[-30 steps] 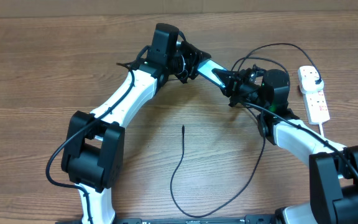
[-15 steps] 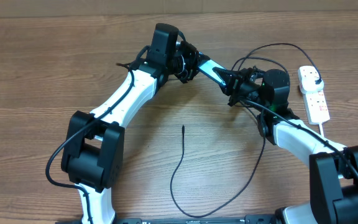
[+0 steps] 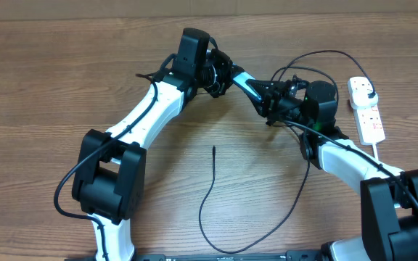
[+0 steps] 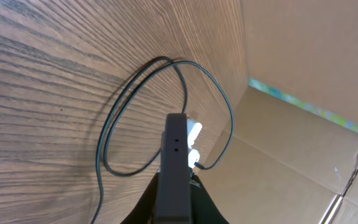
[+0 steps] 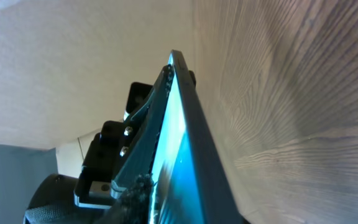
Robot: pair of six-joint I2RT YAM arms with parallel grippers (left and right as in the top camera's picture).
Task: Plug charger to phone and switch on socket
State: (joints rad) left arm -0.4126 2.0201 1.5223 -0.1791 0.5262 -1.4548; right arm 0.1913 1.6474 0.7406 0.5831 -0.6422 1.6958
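Socket (image 3: pixel 369 119) sits at the far right of the table (image 3: pixel 49 72), clear of the arms. Phone (image 3: pixel 250 85) is held mid-air and edge-on: left gripper (image 3: pixel 227 75) clamps one end, right gripper (image 3: pixel 273 104) is at the other, can't tell if closed. Probably a handover to expose the port. Charger (image 3: pixel 210 190) tip lies loose mid-table, unplugged.

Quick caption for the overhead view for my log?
Overhead: left gripper and right gripper meet at the phone; charger tip lies loose on the table, socket at right.
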